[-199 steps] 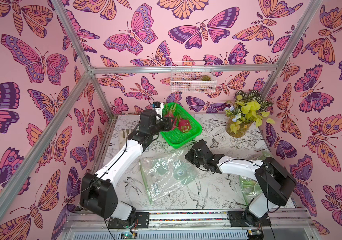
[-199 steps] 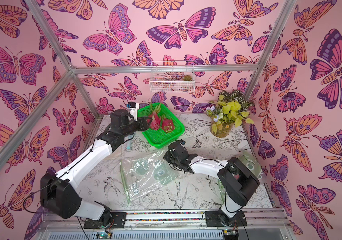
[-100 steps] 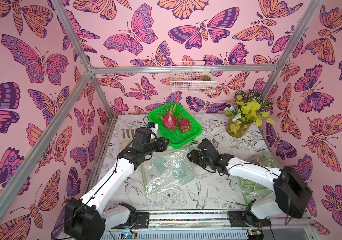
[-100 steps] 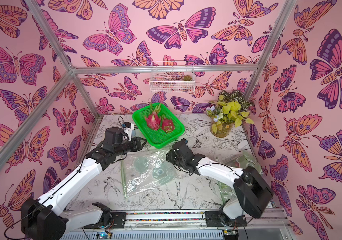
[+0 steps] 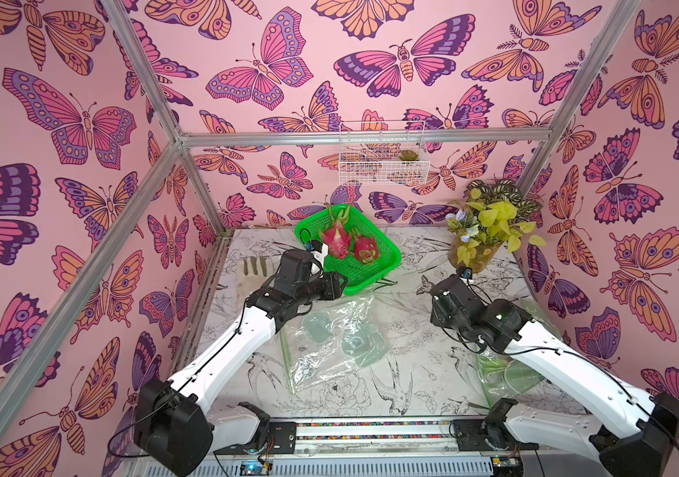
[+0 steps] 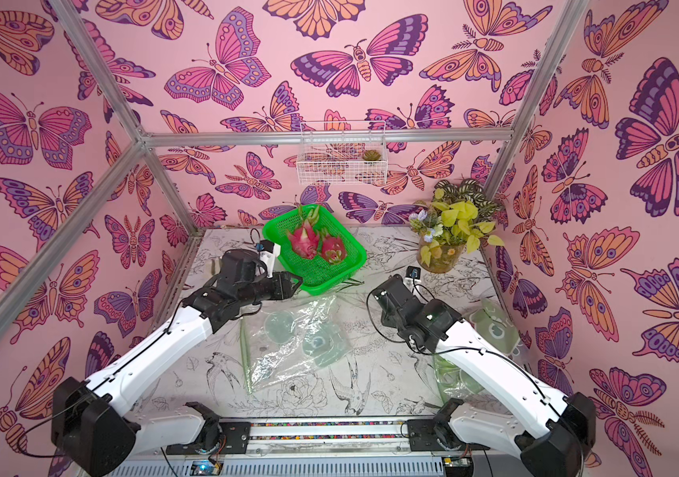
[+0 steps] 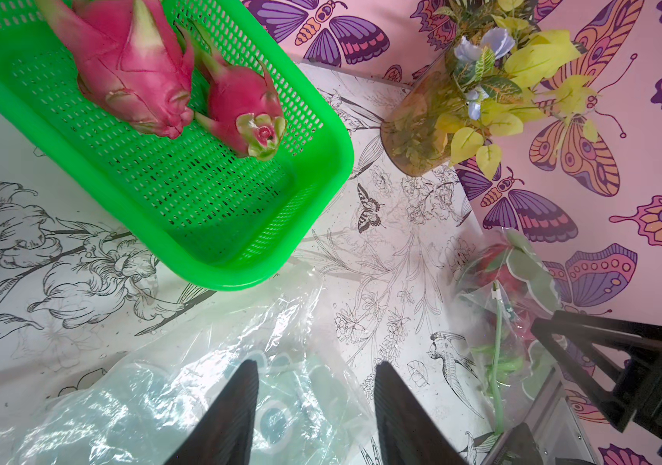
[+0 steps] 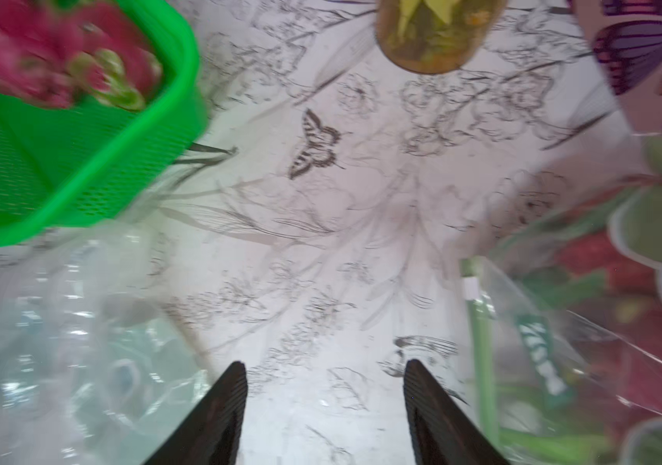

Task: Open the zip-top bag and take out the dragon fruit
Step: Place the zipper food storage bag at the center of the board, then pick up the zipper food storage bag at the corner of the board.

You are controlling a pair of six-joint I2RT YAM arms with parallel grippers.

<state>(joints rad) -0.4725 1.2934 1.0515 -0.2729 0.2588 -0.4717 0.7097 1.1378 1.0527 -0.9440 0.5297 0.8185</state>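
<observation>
Left of centre in both top views: left gripper (image 7: 316, 366), jaws parted and clasping nothing, poised over the far edge of a crumpled zip-top bag (image 5: 329, 342), just short of the near corner of a green basket (image 5: 391, 264). In the left wrist view, clear film beneath the left finger and between the two, none of it beneath the right.

Upper centre of the frame, inside the basket: 2 fruits side by side and touching. Larger dragon fruit (image 5: 334, 243) on the left, long green-tipped scales pointing toward the back wall. Smaller dragon fruit (image 5: 366, 250) on the right. Both out of any bag, resting on the mesh floor.

Middle of the table (image 5: 412, 396): the crumpled bag lying flat, with pale green round prints on the film and a green zip strip along its left edge.

Higher up on the back wall: white wire basket (image 5: 383, 165) holding a small succulent (image 5: 408, 155).

Right of centre: right gripper (image 8: 325, 364), likewise spread wide and empty, only bare printed tabletop between its fingers, 1 bag on either side.

Upper right of the tabletop: glass vase (image 5: 472, 258) of yellow-green foliage and pale blue flowers.

Far right, by the side wall and partly under the right arm: second zip-top bag (image 7: 478, 306). Inside it, bagged dragon fruit (image 7: 492, 263), a red shape behind the film in both wrist views, not made out in the top views.
</observation>
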